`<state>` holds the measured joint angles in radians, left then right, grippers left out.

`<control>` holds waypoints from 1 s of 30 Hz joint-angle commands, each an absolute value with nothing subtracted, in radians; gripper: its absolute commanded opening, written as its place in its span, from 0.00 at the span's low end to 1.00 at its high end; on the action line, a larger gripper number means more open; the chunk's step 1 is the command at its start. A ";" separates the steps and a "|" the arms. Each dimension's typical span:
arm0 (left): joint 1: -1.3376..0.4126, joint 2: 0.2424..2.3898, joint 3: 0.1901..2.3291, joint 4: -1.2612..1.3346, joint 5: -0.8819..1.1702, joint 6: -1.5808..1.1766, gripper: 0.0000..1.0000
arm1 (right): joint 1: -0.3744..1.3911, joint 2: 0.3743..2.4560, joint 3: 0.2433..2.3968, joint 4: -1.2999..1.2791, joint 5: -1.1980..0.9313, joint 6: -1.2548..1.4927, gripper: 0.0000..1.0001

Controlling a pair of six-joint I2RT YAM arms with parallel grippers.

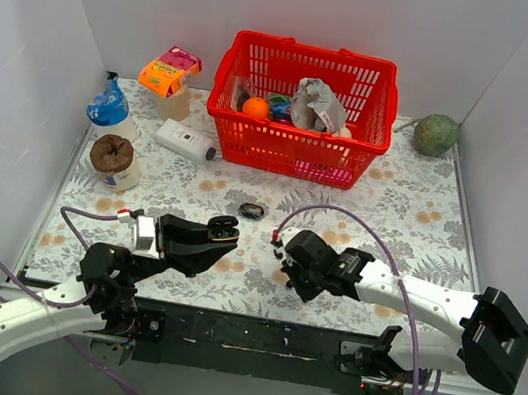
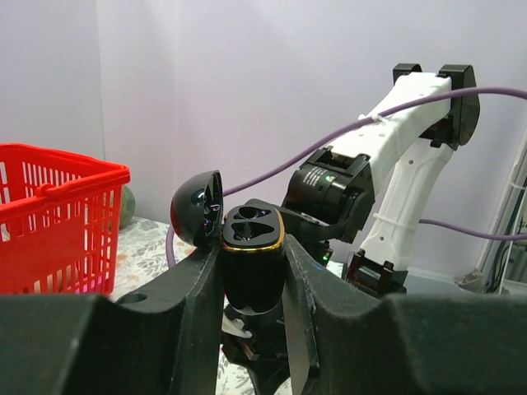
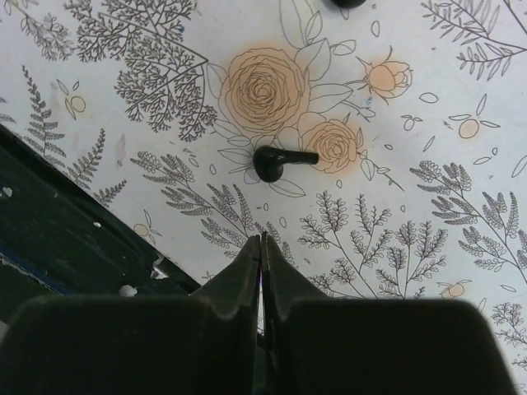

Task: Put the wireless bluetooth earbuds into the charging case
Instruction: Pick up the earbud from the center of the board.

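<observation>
The left claw (image 2: 252, 255) pinches the charging case (image 2: 253, 284) by its sides and holds it upright. The case's lower half shows between the fingers. It is glossy black with a gold rim, its domed lid (image 2: 198, 212) is swung open to the left, and the two shaped sockets in its top sit empty.

The right claw (image 3: 262, 240), fingers pressed together with nothing seen between them, points down at the flower-printed desk (image 3: 428, 271). Just beyond its tips lies one earbud (image 3: 280, 160), black and glossy, with its round head to the left and its short stem to the right, resting on a printed rose. A second dark shape (image 3: 346, 2) is cut off by the top edge of the right wrist view and cannot be identified. From above, things that small beside the right claw are hard to make out.

Farther out lies one small black ring (image 1: 252, 210), and beyond it stands one red basket (image 1: 297, 152), its contents too jumbled to name.
</observation>
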<state>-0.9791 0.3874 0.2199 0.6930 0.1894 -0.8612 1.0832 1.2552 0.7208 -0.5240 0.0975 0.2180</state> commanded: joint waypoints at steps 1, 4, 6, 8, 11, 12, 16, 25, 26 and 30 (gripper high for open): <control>-0.982 0.357 0.213 0.664 0.160 -0.870 0.00 | 1.088 1.241 0.710 -0.485 0.158 0.278 0.06; -0.982 0.351 0.213 0.660 0.158 -0.874 0.00 | 1.088 1.282 0.704 -0.466 0.164 0.282 0.02; -0.982 0.347 0.213 0.655 0.156 -0.879 0.00 | 1.088 1.305 0.703 -0.439 0.141 0.284 0.01; -0.982 0.342 0.216 0.641 0.155 -0.882 0.00 | 1.088 1.334 0.719 -0.430 0.146 0.285 0.01; -0.982 0.330 0.221 0.618 0.155 -0.884 0.00 | 1.088 1.371 0.745 -0.425 0.138 0.288 0.01; -0.982 0.327 0.221 0.615 0.152 -0.884 0.00 | 1.088 1.379 0.750 -0.423 0.137 0.288 0.01; -0.982 0.316 0.224 0.595 0.146 -0.881 0.00 | 1.088 1.417 0.776 -0.419 0.140 0.282 0.01; -0.982 0.302 0.221 0.577 0.137 -0.887 0.00 | 1.083 1.493 0.842 -0.416 0.160 0.272 0.01; -0.982 0.304 0.221 0.575 0.135 -0.887 0.00 | 1.081 1.502 0.845 -0.414 0.160 0.273 0.01; -0.982 0.307 0.222 0.571 0.133 -0.887 0.00 | 1.068 1.525 0.862 -0.410 0.156 0.262 0.01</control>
<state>-0.9791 0.3103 0.2195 0.5800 0.1482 -0.8841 1.0786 1.5013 0.8135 -0.4343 0.1436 0.2729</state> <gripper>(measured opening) 0.277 0.021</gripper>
